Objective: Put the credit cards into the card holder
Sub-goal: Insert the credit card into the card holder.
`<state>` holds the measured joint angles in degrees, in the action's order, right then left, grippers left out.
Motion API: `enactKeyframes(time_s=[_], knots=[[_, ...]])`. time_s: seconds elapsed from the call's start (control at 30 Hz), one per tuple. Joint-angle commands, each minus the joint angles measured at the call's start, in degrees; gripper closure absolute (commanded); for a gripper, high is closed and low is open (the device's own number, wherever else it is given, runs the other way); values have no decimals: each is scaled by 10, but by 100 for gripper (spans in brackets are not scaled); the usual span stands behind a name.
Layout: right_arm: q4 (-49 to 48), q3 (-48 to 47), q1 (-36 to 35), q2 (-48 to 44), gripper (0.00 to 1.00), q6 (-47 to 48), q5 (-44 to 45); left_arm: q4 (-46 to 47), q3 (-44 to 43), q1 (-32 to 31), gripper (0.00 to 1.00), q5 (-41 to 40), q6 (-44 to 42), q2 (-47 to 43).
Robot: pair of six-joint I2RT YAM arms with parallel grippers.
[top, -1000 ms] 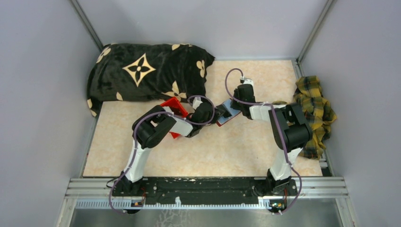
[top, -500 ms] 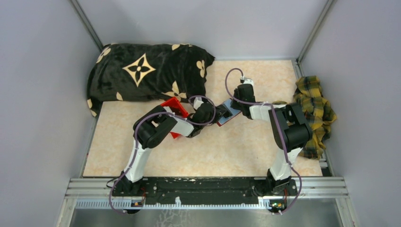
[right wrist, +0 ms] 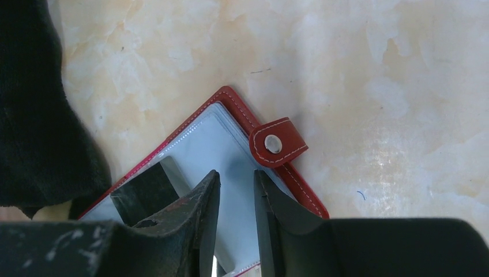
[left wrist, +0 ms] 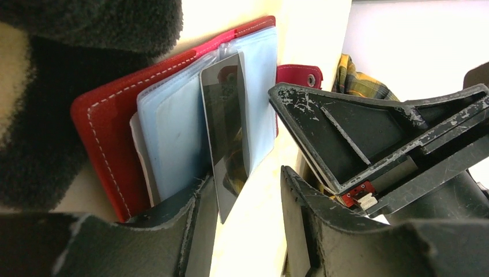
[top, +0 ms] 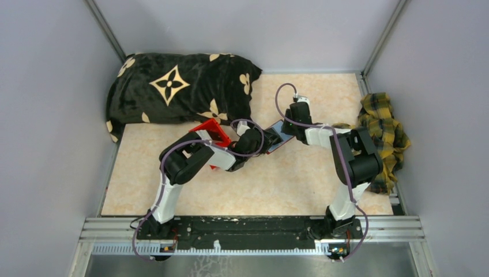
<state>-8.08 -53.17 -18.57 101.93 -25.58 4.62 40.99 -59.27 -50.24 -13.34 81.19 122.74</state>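
The small dark-red leather-like folding card holder (left wrist: pixel 109 115) is laid open on the pale marbled table (top: pixel 277 184), between the 2 grippers and just beside a bright red plastic bin (top: pixel 210 131). Its light blue-grey sleeves are exposed and its snap tab (right wrist: pixel 278 144) is turned outward. 1 dark, glossy rectangular credit card (left wrist: pixel 226 115) is seen standing partly inside the sleeves. The left gripper (left wrist: pixel 242 179) is held with its jaws well apart; the card's lower corner lies in the gap, unclamped. The right gripper (right wrist: pixel 236 173) is set over the sleeves with only a narrow gap, and whether a sleeve is pinched cannot be told
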Motion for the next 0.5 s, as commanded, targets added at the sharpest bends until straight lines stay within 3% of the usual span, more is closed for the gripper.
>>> enactKeyframes(time_s=[0.0, 0.47], knots=[[75, -19, 4, -15, 70, 13, 20, -116, 28, -7, 49, 18, -37, 3], [94, -47, 8, -28, 70, 22, 30, -163, 42, -7, 46, 26, -81, -24]])
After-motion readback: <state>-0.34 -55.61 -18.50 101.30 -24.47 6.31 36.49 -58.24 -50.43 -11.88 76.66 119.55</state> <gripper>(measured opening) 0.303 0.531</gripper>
